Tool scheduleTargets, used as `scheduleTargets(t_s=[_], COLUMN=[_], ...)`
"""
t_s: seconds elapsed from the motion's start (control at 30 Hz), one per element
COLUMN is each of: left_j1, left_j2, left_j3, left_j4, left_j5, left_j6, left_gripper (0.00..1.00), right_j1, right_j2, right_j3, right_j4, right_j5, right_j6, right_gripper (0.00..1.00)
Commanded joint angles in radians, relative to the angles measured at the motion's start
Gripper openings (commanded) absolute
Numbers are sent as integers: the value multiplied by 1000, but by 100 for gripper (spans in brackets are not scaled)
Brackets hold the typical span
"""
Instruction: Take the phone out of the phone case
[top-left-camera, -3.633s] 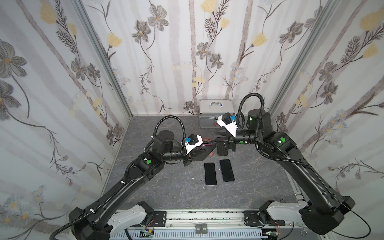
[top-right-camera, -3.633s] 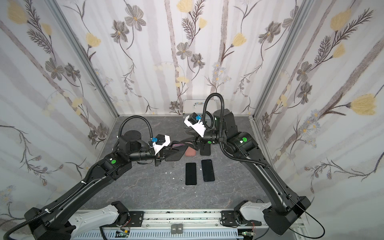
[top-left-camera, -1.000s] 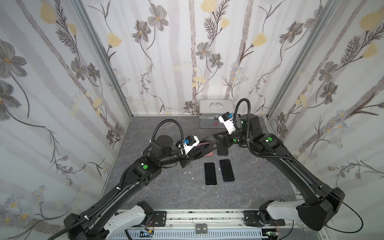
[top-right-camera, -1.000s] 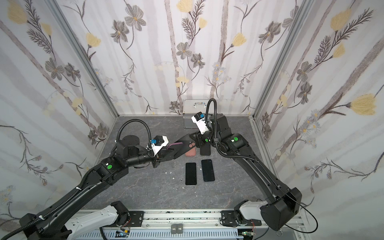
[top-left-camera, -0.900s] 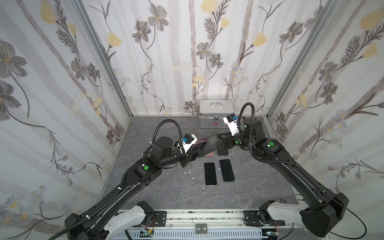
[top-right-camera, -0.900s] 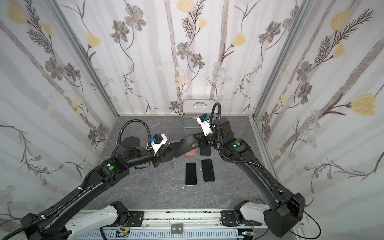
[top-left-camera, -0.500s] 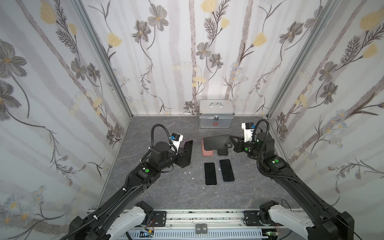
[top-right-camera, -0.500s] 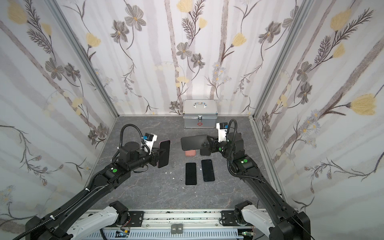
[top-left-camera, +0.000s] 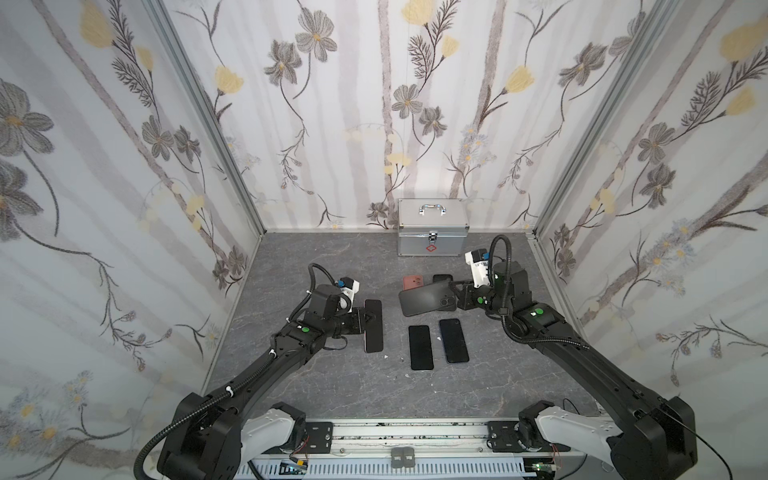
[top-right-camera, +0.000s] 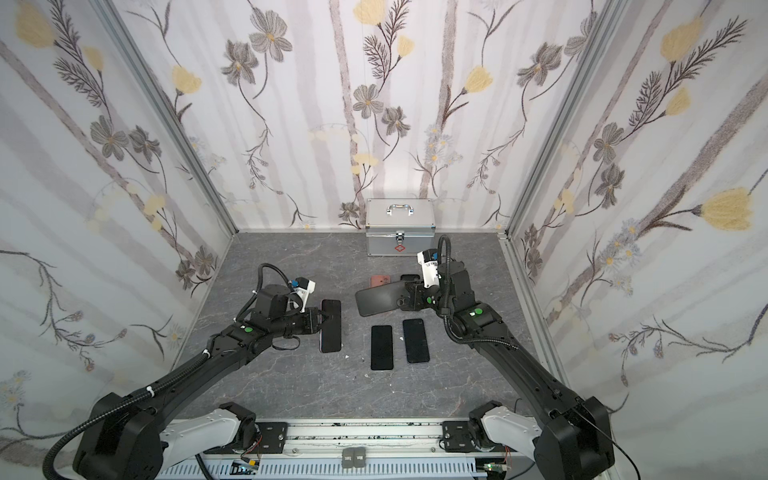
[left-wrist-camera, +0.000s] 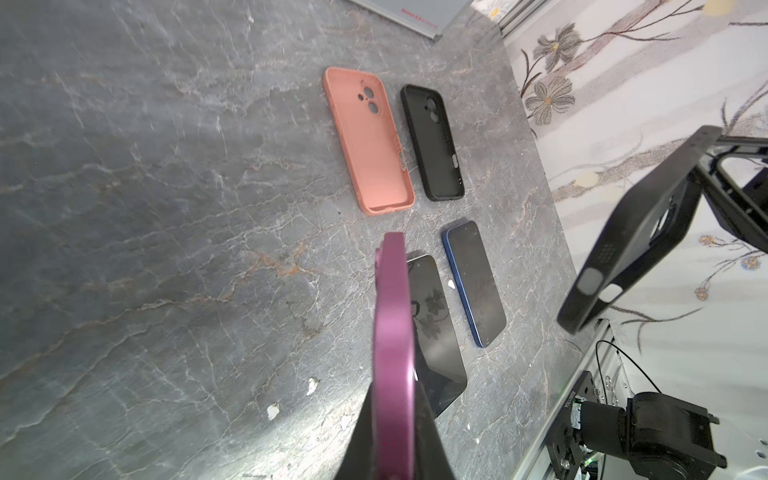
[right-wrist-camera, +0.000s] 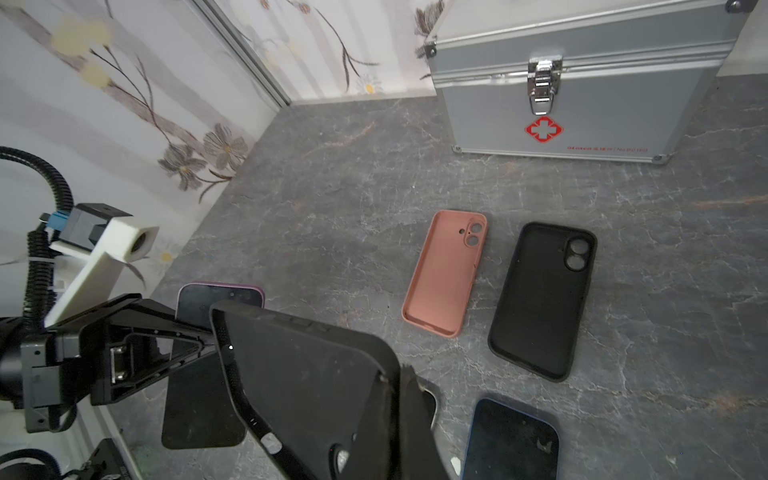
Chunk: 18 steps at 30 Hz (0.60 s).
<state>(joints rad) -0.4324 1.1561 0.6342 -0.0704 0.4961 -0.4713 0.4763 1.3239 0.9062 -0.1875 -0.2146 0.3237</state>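
- left claw (top-left-camera: 365, 322) pinching purple phone (top-left-camera: 374, 343), out of its case, left of centre
- right claw (top-left-camera: 456, 300) pinching empty black case (top-left-camera: 422, 302), lifted off table (top-left-camera: 316, 382), well apart

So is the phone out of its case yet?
Yes, it's out. The left claw holds the purple phone and the right claw holds the empty black case, well apart. Left to do: lay both down, likely by the two phones and two cases already on the table.

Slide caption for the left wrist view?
Left gripper holds the purple phone, right gripper an empty dark case; pink case, black case and two phones on the table.
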Motion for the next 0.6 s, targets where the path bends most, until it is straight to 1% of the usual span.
scheduleTargets(t_s=[0.0, 0.07, 0.13, 0.27, 0.37, 0.4, 0.57], left_j1=[-10, -11, -12, -17, -17, -16, -18], left_j2=[24, 36, 54, 84, 99, 127, 160], left_j3=[-19, -38, -52, -71, -85, -87, -101], left_j4=[81, 93, 109, 130, 134, 136, 157], left_j5=[37, 29, 40, 51, 48, 50, 20], left_j6=[-57, -72, -87, -99, -94, -94, -96], left_gripper=[0, 0, 0, 0, 0, 0, 0], right_j1=[55, 86, 103, 132, 162, 169, 186], right_j2=[41, 61, 75, 113, 144, 154, 204], right_j3=[42, 51, 52, 75, 87, 91, 100], right_j4=[-98, -109, -111, -154, -181, -191, -216], right_j5=[163, 215, 231, 249, 265, 267, 275], right_j6=[-34, -11, 15, 70, 88, 93, 128], right_gripper=[0, 0, 0, 0, 0, 0, 0])
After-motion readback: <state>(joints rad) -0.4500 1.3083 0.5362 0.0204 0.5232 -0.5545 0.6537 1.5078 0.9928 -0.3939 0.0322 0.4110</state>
